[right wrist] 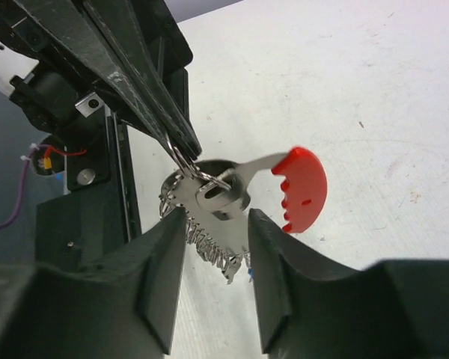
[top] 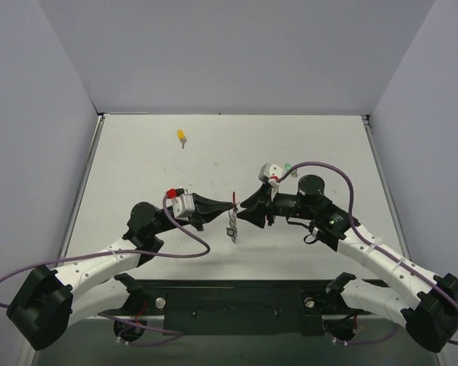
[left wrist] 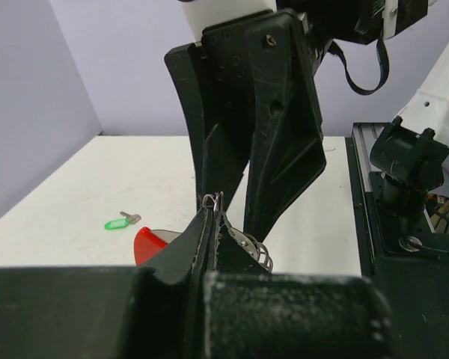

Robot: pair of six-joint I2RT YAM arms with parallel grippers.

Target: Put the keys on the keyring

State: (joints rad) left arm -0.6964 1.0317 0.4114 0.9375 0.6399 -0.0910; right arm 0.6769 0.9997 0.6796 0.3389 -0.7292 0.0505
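Starting at your left, the yellow key lies loose on the table close to the far edge and left of its middle, well apart from both arms, so it looks like one that is not yet threaded. Your left hand has its fingers pressed together on the thin wire of the keyring. It holds the ring clear of the table, about midway between the left and right edges and nearer the near edge. Pinching it there seems meant to keep the ring steady and presented to the other arm. The red tag sticks out to one side, and some silvery pieces dangle below the ring. You cannot tell from here which key they belong to. Your right hand faces the left one tip to tip, its fingers apart on either side of those hanging pieces and not visibly gripping them. The green key rests flat on the table right of the middle, beyond the right wrist. No brand, label or readable writing shows anywhere, not even on the tag.
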